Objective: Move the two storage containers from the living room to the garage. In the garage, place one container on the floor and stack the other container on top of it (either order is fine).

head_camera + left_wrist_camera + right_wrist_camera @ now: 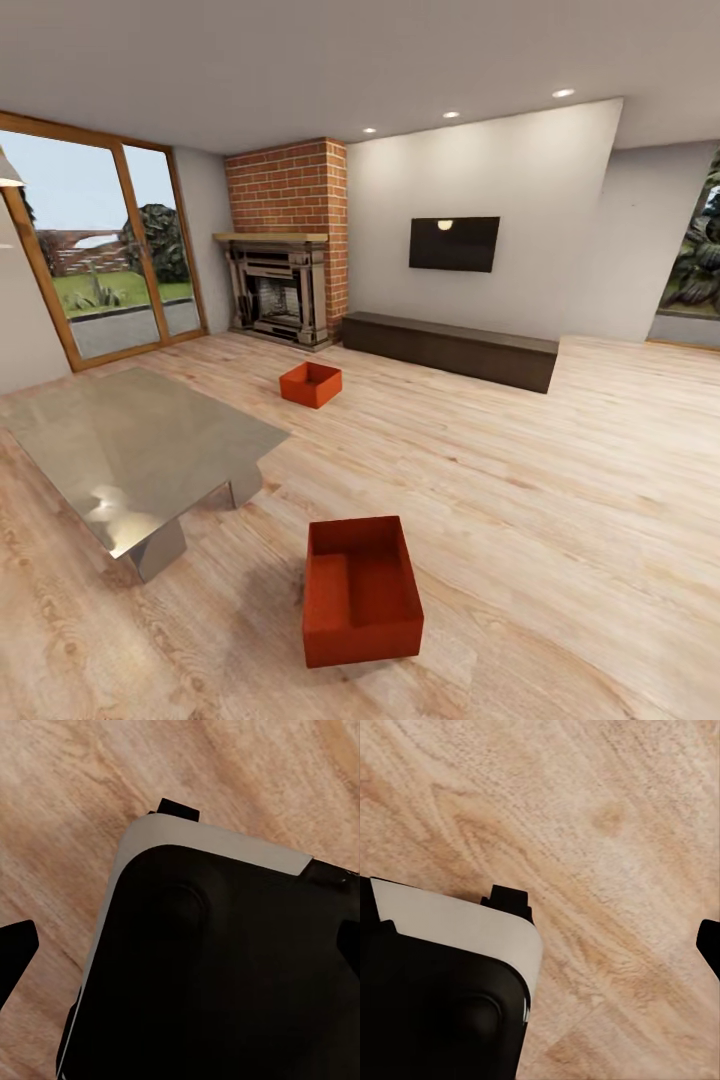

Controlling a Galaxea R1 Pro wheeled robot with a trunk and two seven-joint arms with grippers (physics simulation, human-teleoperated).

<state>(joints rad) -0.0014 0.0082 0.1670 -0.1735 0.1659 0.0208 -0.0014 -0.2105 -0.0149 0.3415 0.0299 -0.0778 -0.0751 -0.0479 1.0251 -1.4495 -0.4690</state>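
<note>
- While the head view held two orange-red lidless rectangular bins, near and far, on light wood-plank floor,
- wrist views held the robot's black-and-white base over planks; whether either gripper was open or closed couldn't be told.

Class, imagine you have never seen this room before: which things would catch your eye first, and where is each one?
Two orange-red storage containers stand out on the light wood floor: the near container sits low in the head view, right of the glass table, and the far container sits farther back, in front of the red-brick fireplace. Next comes the dark television on the white wall above a long low cabinet.
</note>
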